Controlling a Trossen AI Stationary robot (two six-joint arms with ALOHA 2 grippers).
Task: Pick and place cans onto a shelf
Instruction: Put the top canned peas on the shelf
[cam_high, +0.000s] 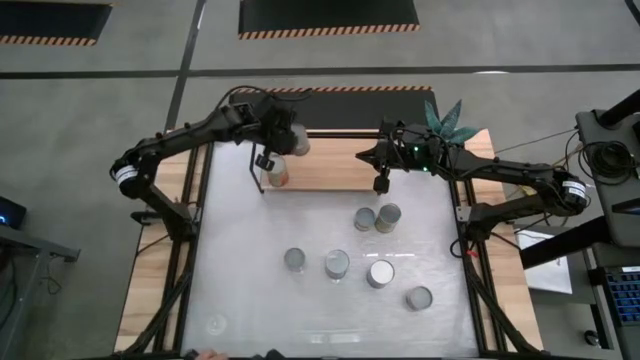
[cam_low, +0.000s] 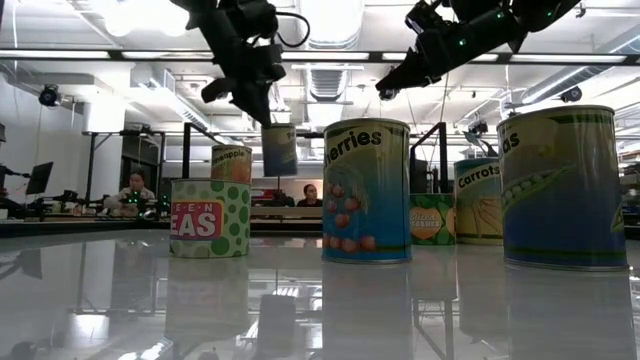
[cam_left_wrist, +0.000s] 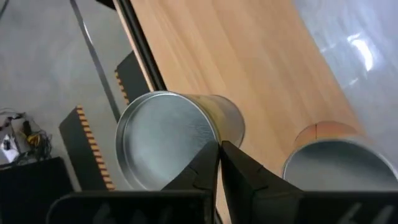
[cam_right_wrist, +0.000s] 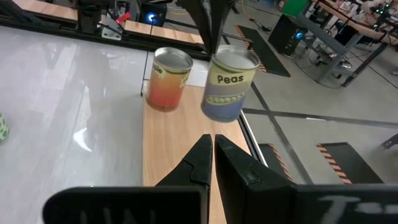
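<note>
**A:** High view first: where are your grippers?

**B:** Take the table's middle as the dial. Your left gripper (cam_left_wrist: 219, 148) is at 11 o'clock, pinched tight on the rim of the Peas can (cam_right_wrist: 230, 78). Your right gripper (cam_high: 380, 185) hangs at 1 o'clock above the shelf (cam_high: 330, 170), its fingers pressed nearly together with nothing between them.

**A:** And how does the held can sit?

**B:** You have it tilted over the shelf's left end, by the black rod. You cannot tell whether its base touches the wood. The orange-labelled can (cam_right_wrist: 166, 79) stands upright on the board just beside it, at 7 o'clock from the held one.

**A:** The rest?

**B:** You have six cans (cam_high: 337, 265) upright on the white table (cam_high: 250, 300). Two touch at 2 o'clock, and four are spread from 7 round to 4 o'clock.
</note>
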